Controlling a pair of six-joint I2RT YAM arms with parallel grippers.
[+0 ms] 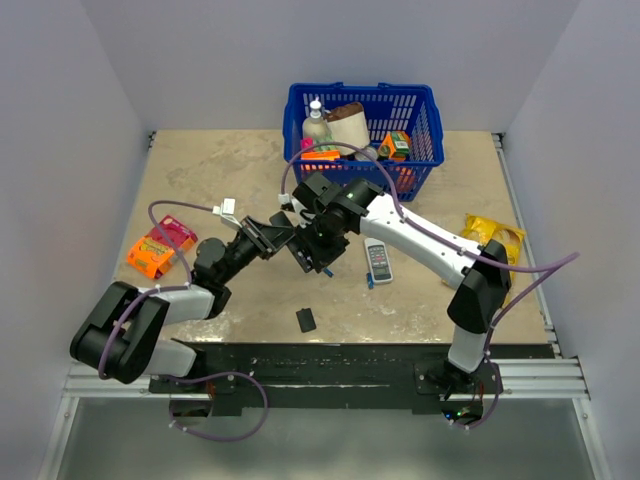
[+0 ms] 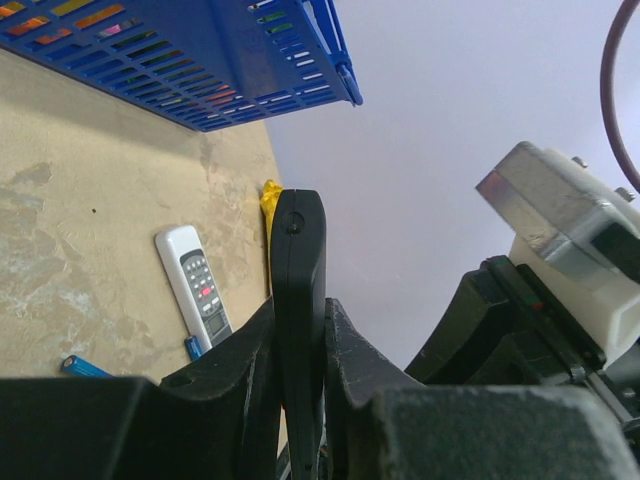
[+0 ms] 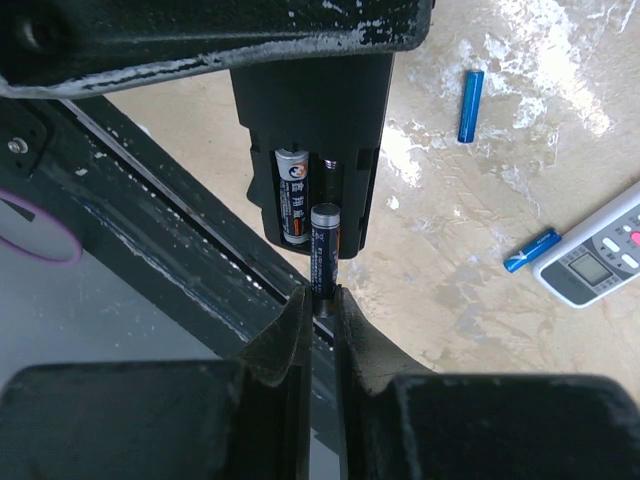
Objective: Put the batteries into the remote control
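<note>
My left gripper point(image 2: 300, 312) is shut on the black remote control point(image 2: 298, 270), seen edge-on in the left wrist view. From the right wrist the remote control point(image 3: 310, 110) shows its open battery bay, with one battery point(image 3: 292, 195) seated in the left slot. The right gripper point(image 3: 322, 295) is shut on a dark blue battery point(image 3: 325, 250), whose top end sits at the empty right slot. Two loose blue batteries point(image 3: 470, 105) point(image 3: 532, 250) lie on the table. Both grippers meet above the table's middle point(image 1: 300, 245). The small black back cover point(image 1: 306, 320) lies near the front edge.
A white-grey remote point(image 1: 378, 260) lies right of the grippers. A blue basket point(image 1: 365, 130) full of items stands at the back. An orange packet point(image 1: 158, 248) lies at the left and a yellow packet point(image 1: 495, 238) at the right.
</note>
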